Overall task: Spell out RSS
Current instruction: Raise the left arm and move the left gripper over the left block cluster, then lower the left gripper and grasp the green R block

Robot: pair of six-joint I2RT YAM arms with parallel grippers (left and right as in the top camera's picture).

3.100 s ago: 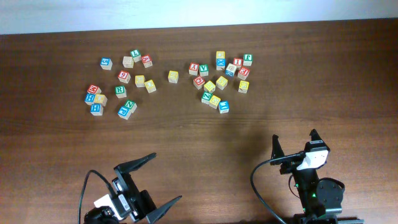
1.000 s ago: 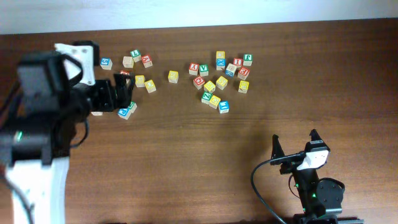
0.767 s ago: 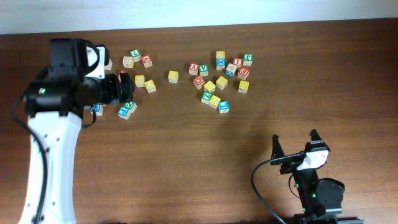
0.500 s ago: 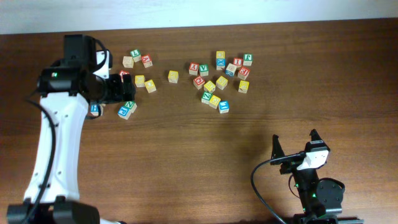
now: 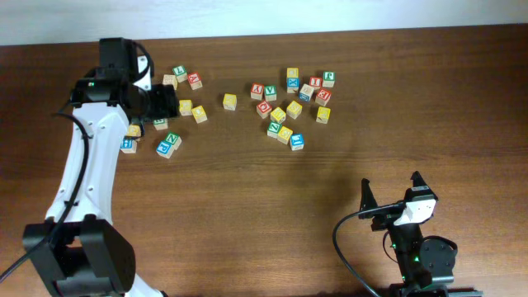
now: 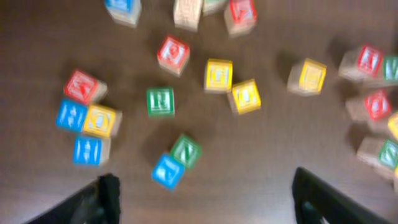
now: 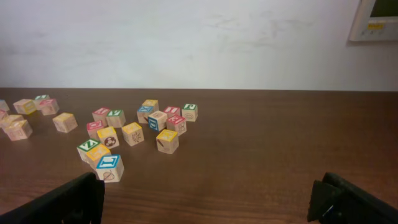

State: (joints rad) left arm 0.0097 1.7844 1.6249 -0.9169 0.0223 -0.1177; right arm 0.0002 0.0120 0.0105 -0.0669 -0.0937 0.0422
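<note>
On table (image 5: 247, 206), starting far left: find left tool (image 6: 205, 198) hanging above left group of cubes; note it released, fingers (image 6: 107, 194) spread wide, nothing between them.

Through left wrist view, read left edge of group first: red cube (image 6: 84, 86), then blue cube (image 6: 71, 115) touching a yellow-faced one beside it, with second blue just below.

Locate R cube (image 6: 160, 101) next: green face, white R, flat on table, apart from its neighbours, well ahead of fingertips; in overhead view, expect it partly hidden under left arm.

Nearer tool, find green cube (image 6: 185, 150) touching another blue at a corner.

Right of R cube, count three yellow cubes (image 6: 218, 74): two just beside each other, third well apart further right; treat letters as too blurred to read; cannot tell which carry S.

Further right, see right group (image 5: 290, 107), a loose cluster of mixed colours.

At near right of table, find right tool (image 5: 391, 185), well apart from all cubes; note it released, fingers wide, empty.
</note>
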